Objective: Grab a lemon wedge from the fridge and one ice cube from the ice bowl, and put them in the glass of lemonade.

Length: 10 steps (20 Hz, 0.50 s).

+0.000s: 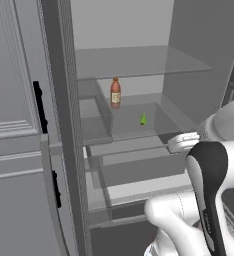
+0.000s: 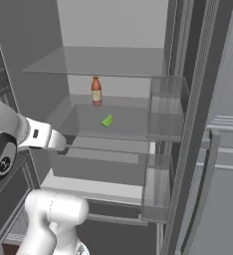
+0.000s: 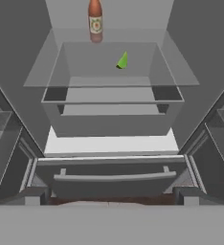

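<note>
The fridge [image 1: 199, 65] stands open in front of me. The lemon wedge [image 1: 143, 119] [image 2: 107, 120] [image 3: 123, 61], small and green, lies on the middle glass shelf [image 3: 109, 79]. My gripper [image 3: 111, 197] is open and empty. It hangs in front of the fridge, higher than the wedge and well short of it. In the base views the white hand [image 1: 181, 142] [image 2: 49, 138] points into the fridge from above the level of the shelf's front edge. The ice bowl, the ice cube and the glass of lemonade are out of view.
An orange bottle [image 1: 115, 92] [image 2: 96, 91] [image 3: 95, 21] stands at the back of the same shelf, behind the wedge. Drawers [image 3: 114, 119] sit under the shelf and another glass shelf [image 1: 139, 60] above. Door bins [image 2: 166, 107] flank the opening. Panelled grey cabinets [image 1: 14, 125] stand left.
</note>
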Tool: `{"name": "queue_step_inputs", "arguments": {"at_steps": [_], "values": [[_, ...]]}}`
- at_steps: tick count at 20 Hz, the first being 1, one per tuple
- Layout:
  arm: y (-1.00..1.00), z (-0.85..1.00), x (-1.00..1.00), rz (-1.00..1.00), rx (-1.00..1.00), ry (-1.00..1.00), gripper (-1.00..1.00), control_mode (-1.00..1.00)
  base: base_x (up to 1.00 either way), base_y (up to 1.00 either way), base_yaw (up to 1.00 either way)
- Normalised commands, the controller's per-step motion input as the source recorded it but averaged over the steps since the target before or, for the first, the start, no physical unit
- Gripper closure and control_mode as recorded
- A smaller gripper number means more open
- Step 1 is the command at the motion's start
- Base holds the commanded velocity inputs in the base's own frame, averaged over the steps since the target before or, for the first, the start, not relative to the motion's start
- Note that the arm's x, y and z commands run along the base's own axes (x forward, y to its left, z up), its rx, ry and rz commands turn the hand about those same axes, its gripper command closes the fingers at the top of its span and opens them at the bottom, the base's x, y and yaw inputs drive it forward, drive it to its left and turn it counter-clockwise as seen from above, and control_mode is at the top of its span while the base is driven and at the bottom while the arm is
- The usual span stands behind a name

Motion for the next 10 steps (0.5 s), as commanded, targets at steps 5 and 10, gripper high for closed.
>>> {"name": "queue_step_inputs", "arguments": {"at_steps": [5,10], "values": [[0.00,0.00,0.00,0.00,0.00,0.00,-1.00,1.00,0.81,0.10,0.00],[0.00,0.00,0.00,0.00,0.00,0.00,-1.00,1.00,0.31,-0.02,0.01]]}}
